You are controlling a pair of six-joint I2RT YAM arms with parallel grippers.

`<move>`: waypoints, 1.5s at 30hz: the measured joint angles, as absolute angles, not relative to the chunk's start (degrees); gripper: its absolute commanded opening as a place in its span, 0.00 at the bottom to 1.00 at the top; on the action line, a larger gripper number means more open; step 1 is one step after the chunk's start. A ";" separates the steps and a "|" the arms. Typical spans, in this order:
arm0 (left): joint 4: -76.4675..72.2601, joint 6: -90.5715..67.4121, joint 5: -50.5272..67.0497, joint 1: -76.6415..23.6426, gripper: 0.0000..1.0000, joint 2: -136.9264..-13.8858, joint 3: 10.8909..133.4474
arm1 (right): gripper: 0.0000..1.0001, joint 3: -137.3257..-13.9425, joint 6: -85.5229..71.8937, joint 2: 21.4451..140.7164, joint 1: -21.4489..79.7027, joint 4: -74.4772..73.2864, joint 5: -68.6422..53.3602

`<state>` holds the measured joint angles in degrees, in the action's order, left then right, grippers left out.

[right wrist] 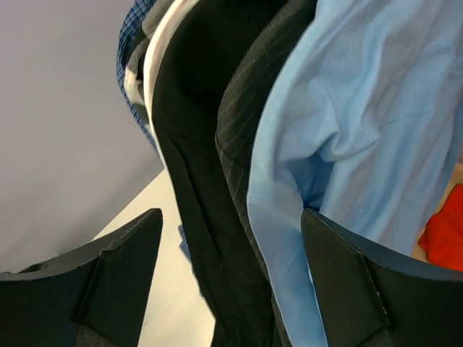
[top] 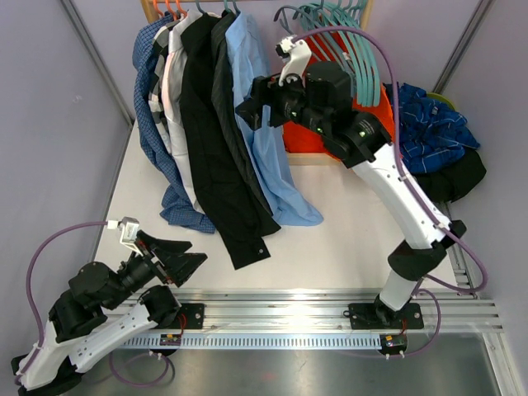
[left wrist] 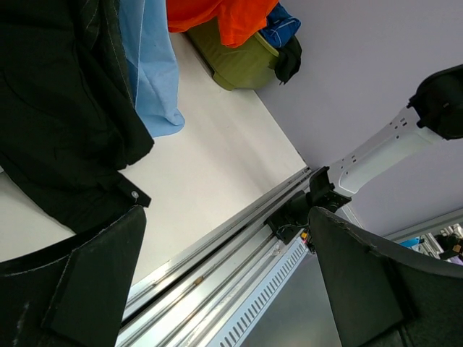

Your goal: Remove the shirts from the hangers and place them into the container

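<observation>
Lining up on the hanging light-blue button shirt (top: 271, 165) with right gripper (right wrist: 230, 215) spread wide, empty, left gripper (left wrist: 226, 213) released too; next up, pinching fabric and tugging down

White table (top: 346, 239) w/ shirt tails (top: 243, 231) + olive tub (left wrist: 242, 63).

Left arm (top: 91, 342), right arm (top: 404, 194): white link shells, black joint housings, purple cables (top: 396, 91) looped alongside, white wrist camera mounts (top: 294, 56). Left gripper (top: 196, 252), right gripper (top: 244, 115): black wedge-shaped fingers (left wrist: 94, 289), matte, pale-scuffed edges.
</observation>
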<state>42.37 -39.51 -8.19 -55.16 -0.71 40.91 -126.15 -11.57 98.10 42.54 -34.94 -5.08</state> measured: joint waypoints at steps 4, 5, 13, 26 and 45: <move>42.54 -39.48 -8.19 -55.11 0.99 -0.71 41.12 | 0.83 -133.91 -9.74 103.53 47.53 -34.59 5.80; 42.54 -39.48 -8.19 -55.11 0.99 -0.71 41.15 | 0.82 -136.18 -9.30 105.25 48.97 -34.46 8.64; 44.25 -39.46 -8.36 -55.11 0.99 -0.71 41.95 | 0.73 -145.93 -7.77 116.14 53.23 -32.64 29.50; 45.45 -39.42 -8.78 -55.00 0.99 -0.69 43.68 | 0.67 -144.66 -3.03 117.47 52.29 -28.27 40.99; 45.98 -39.42 -8.49 -54.02 0.99 -0.67 44.03 | 0.00 -144.86 -6.81 119.17 41.41 -34.50 29.63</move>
